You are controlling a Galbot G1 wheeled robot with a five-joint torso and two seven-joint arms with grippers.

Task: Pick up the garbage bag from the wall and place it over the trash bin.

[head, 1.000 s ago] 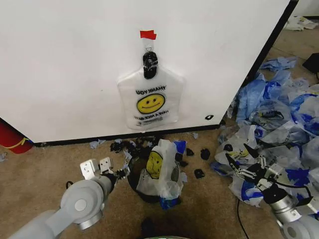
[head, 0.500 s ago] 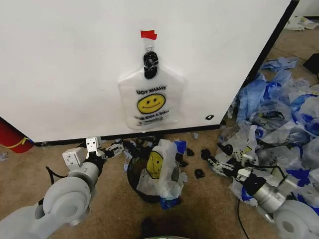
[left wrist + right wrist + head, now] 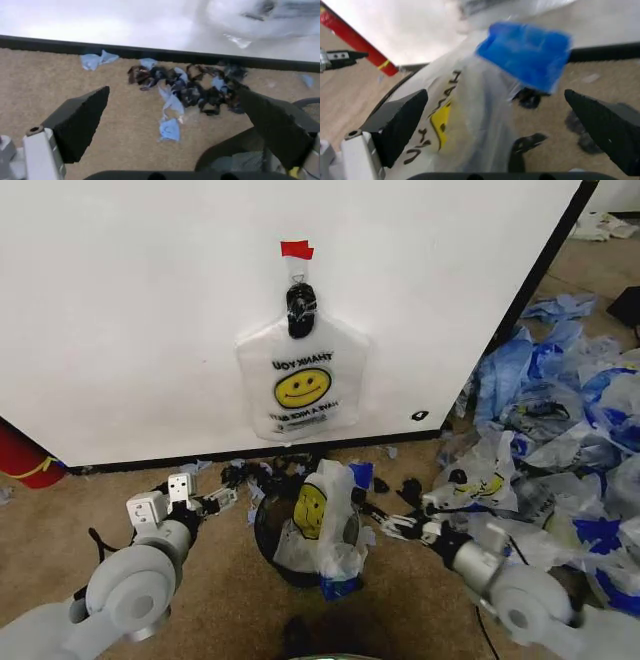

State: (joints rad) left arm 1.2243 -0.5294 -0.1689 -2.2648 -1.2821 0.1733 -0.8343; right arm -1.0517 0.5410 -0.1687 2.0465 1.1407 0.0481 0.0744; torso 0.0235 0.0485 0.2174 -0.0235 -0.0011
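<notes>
You are closing on the trash bin, a garbage bag draped half inside it, both grippers open-fingered: left gripper beside one side, right gripper the other. Misjudging risks tearing the plastic or tipping it.

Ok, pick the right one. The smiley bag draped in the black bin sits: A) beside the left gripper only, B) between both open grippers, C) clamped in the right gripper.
B: the bag in the bin sits between the open left gripper and the open right gripper.
</notes>
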